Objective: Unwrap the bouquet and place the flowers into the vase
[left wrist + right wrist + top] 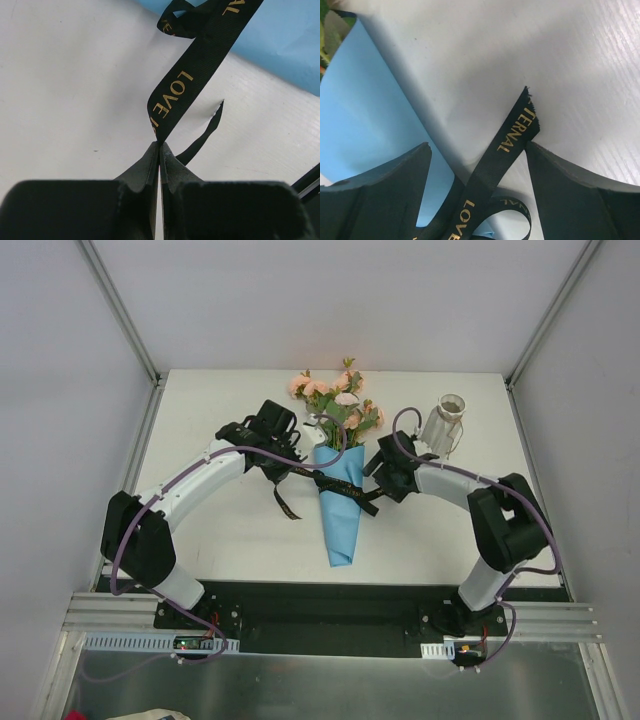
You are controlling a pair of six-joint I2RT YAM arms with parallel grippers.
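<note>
From above, the bouquet point(338, 502) lies mid-desk point(230, 535), its flowers point(335, 398) toward 12 o'clock and the tip of the blue paper point(340, 530) toward 6, with a black ribbon point(345, 489) crossing it. The vase point(445, 420) stands at the bouquet's 2 o'clock, apart from it. The left hand point(290, 455) sits at the bouquet's 9 o'clock and the right hand point(378, 478) at 3. In the left wrist view, the left hand's fingers are pressed together on the gold-lettered ribbon, which runs toward 1 o'clock to the paper. In the right wrist view, the right hand's fingers stand apart, with a ribbon tail passing between them and the paper at 9 o'clock.
</note>
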